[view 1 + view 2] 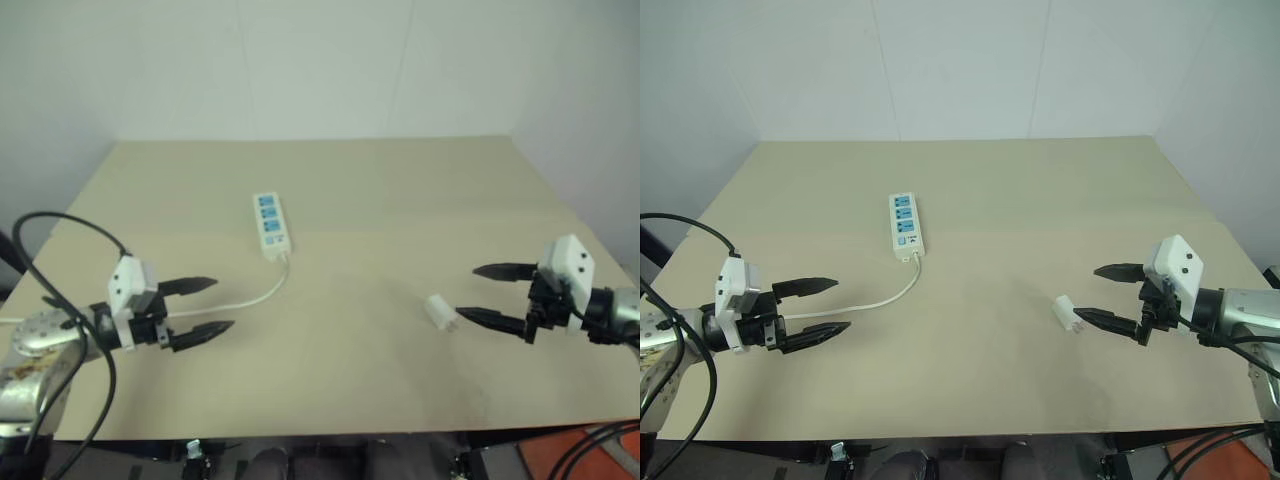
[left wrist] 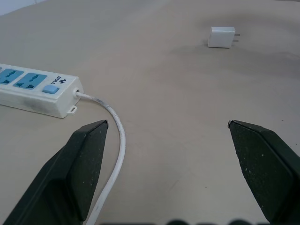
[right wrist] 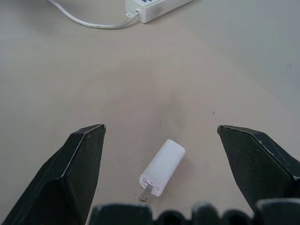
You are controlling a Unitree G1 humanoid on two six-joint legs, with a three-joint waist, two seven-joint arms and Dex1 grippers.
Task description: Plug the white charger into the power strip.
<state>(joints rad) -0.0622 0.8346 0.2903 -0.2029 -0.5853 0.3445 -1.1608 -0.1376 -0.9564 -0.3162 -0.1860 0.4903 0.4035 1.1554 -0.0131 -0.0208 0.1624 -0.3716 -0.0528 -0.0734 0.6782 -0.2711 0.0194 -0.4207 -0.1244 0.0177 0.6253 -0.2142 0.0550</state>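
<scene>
hovering my right gripper (image 3: 159,133), jaws wide and empty, over the white charger (image 3: 161,168); it looks light, rigid, slick, so i'd pinch its flat sides, clear of the prongs.

Long flat white power strip with blue sockets (image 2: 33,91) cut off at my left wrist view edge; its white cord (image 1: 245,298) end hidden behind left arm. Switch marking too small to read.

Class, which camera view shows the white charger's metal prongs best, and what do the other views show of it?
The right wrist view: the white charger lies large between the open right gripper's fingers, prongs facing the camera. The left wrist view shows it small and sideways, prongs just visible; the two head views show a tiny white block.
</scene>
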